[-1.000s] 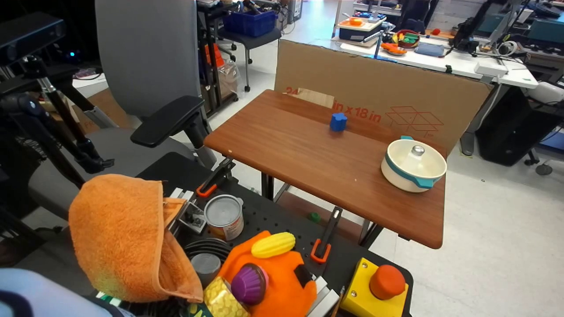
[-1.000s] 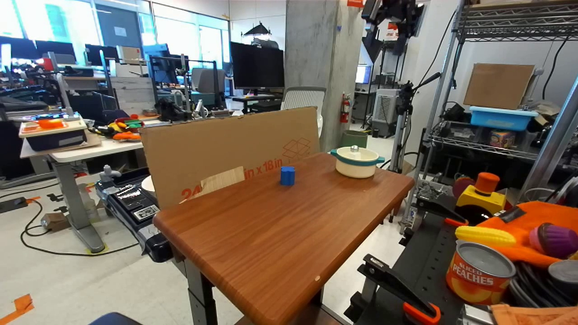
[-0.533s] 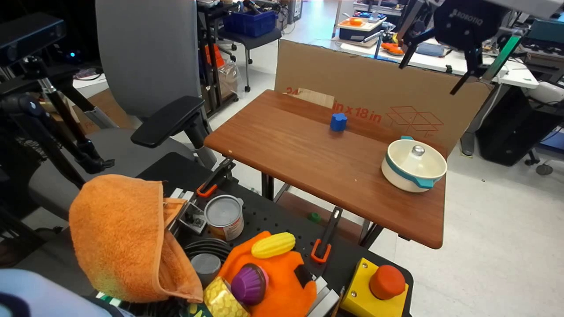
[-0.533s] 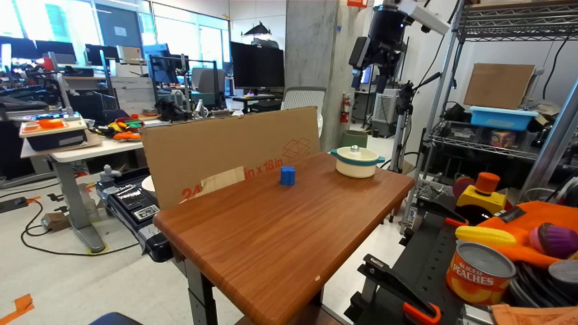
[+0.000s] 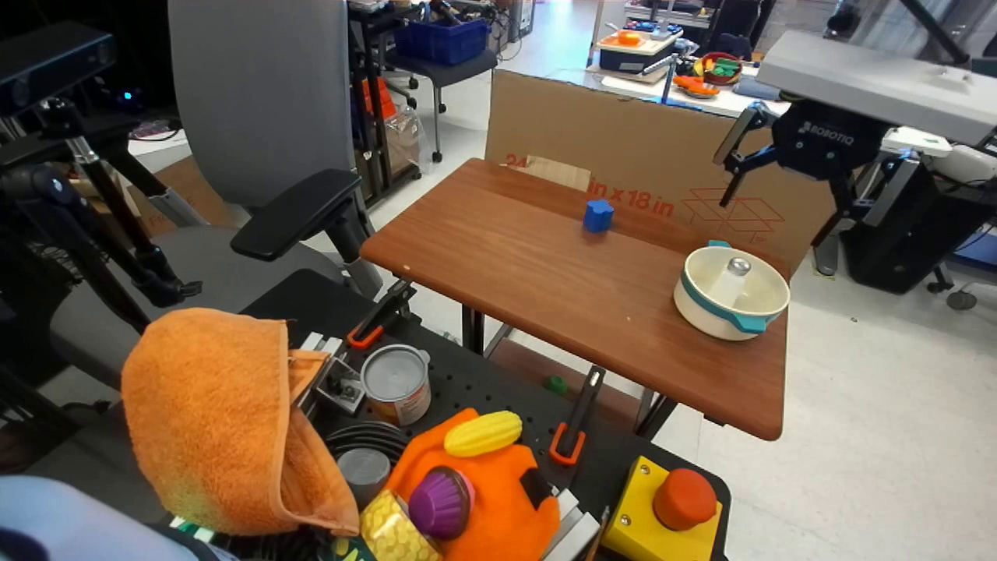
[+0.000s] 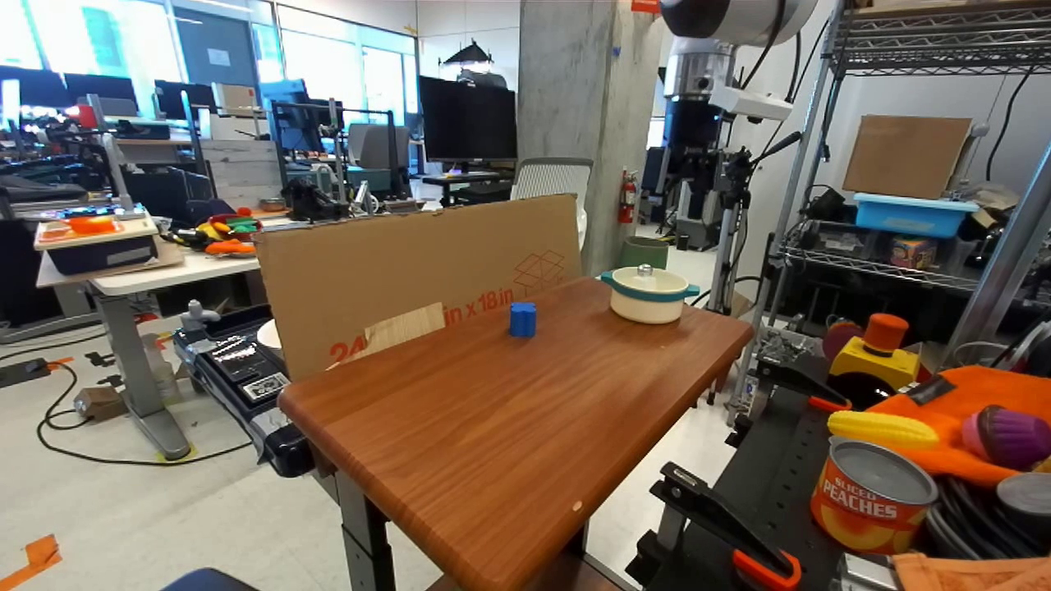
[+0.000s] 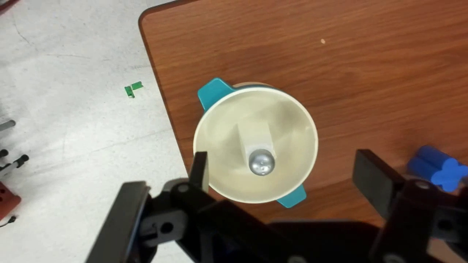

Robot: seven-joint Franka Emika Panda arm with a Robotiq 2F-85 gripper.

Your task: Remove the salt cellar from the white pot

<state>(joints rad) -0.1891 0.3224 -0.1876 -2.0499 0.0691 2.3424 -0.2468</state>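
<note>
Gripper came down toward the white pot | jaws wide apart, nothing held | salt cellar stood inside, untouched; gap above hard to judge from my spot | grasping looked next

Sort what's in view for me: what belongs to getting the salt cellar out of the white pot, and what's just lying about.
Part of the job:
salt cellar, inside the white pot
gripper, open

Just lying about:
blue block
sliced peaches can
yellow corn
purple cupcake
orange towel
</note>
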